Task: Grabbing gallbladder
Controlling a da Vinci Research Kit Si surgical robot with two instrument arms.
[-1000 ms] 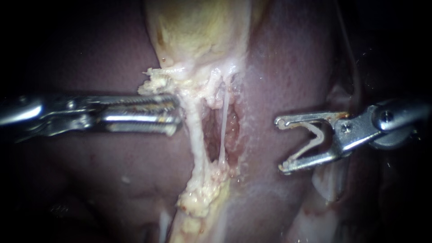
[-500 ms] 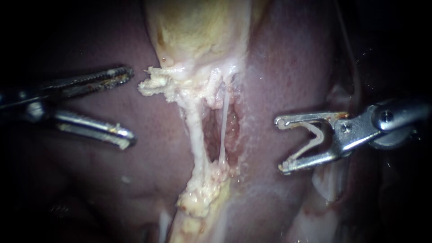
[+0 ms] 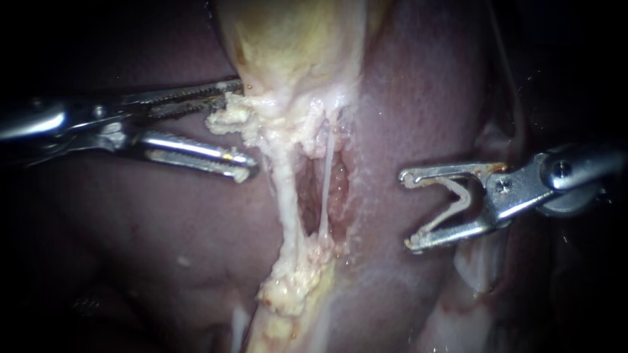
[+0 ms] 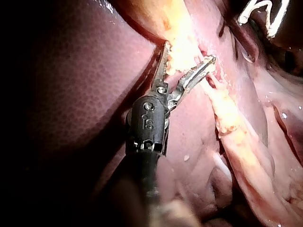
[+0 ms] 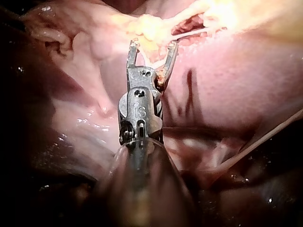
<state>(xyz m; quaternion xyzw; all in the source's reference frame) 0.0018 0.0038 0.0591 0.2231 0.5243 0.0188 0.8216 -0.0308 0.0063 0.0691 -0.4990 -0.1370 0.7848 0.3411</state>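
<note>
Endoscope view: the left instrument's claw (image 3: 242, 128) stands apart, its two halves spread around a frayed clump of pale fatty tissue (image 3: 229, 118) at the lower edge of the gallbladder (image 3: 294, 46). The upper half lies against the top of that clump, with its tip at the gallbladder's edge. The lower half sits under the clump with a gap showing, so the claw is not clamped on anything. The gallbladder, a yellowish sac, lies just ahead of and above this claw. Beyond the claw's tips a thick pale strand (image 3: 285, 196) and a thin strand (image 3: 325, 189) run down from the clump across a reddish hollow. The dark liver (image 3: 163, 248) lies beneath the claw.

The right instrument's claw (image 3: 405, 210) is also apart and holds a pale V-shaped clip between its jaws. It hangs over the liver, well apart from the strands and the gallbladder.

The left wrist view shows the same spread claw with the yellowish tissue between its halves.
</note>
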